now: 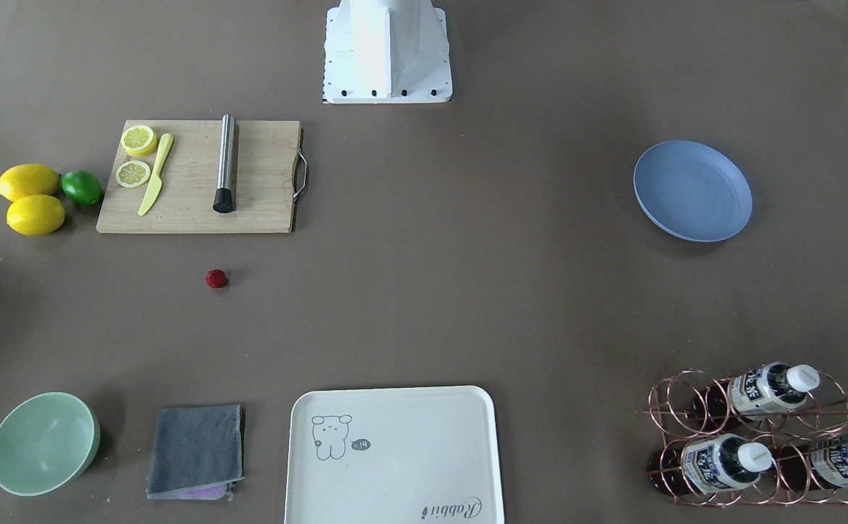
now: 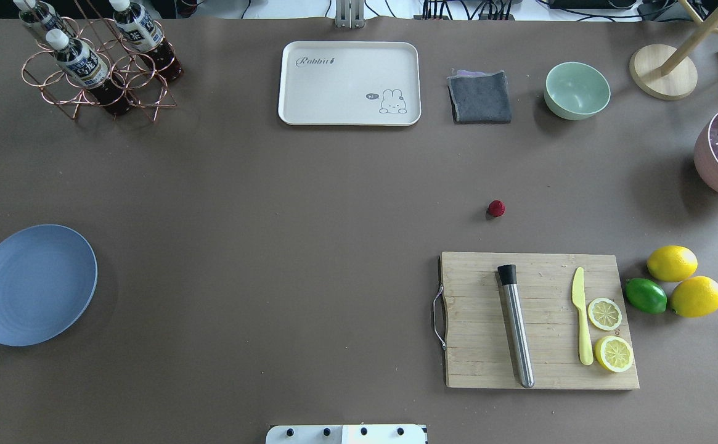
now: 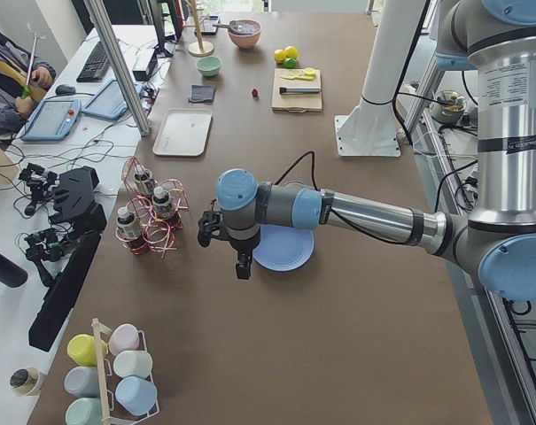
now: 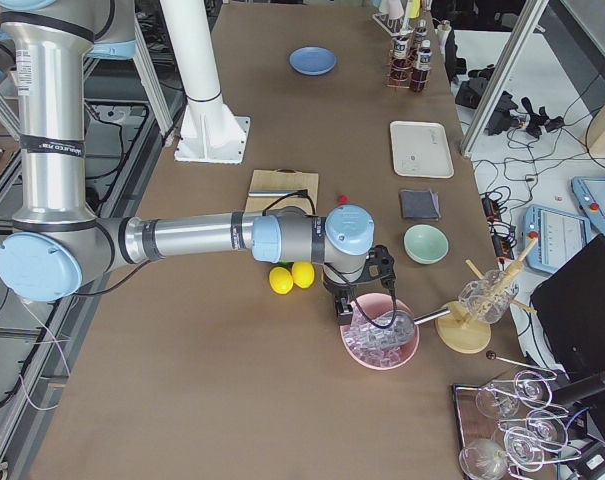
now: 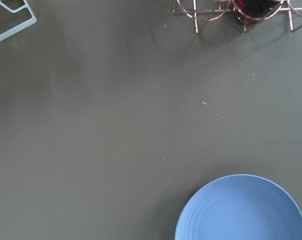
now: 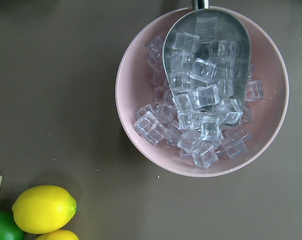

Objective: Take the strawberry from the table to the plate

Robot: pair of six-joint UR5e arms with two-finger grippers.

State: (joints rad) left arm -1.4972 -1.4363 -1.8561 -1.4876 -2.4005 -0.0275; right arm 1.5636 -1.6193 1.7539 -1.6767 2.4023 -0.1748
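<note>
The strawberry (image 2: 496, 208) (image 1: 216, 279), a tiny dark-red berry, lies alone on the brown table (image 2: 272, 216), just beyond the cutting board. It also shows small in the side views, strawberry (image 3: 254, 92) (image 4: 343, 200). The light-blue plate (image 2: 32, 283) (image 1: 693, 191) (image 5: 240, 210) sits far off at the table's left side with nothing on it. My left gripper (image 3: 243, 268) hangs beside the plate (image 3: 290, 252), and I cannot tell whether it is open or shut. My right gripper (image 4: 340, 308) hovers over a pink bowl of ice, far right of the strawberry; its state is also unclear. No fingers show in either wrist view.
A wooden cutting board (image 2: 537, 320) holds a steel muddler, a yellow knife and lemon slices. Two lemons (image 2: 673, 263) and a lime lie right of it. A green bowl (image 2: 577, 90), grey cloth (image 2: 480, 97), cream tray (image 2: 349, 83), bottle rack (image 2: 97, 61) and pink ice bowl (image 6: 200, 90) line the far side.
</note>
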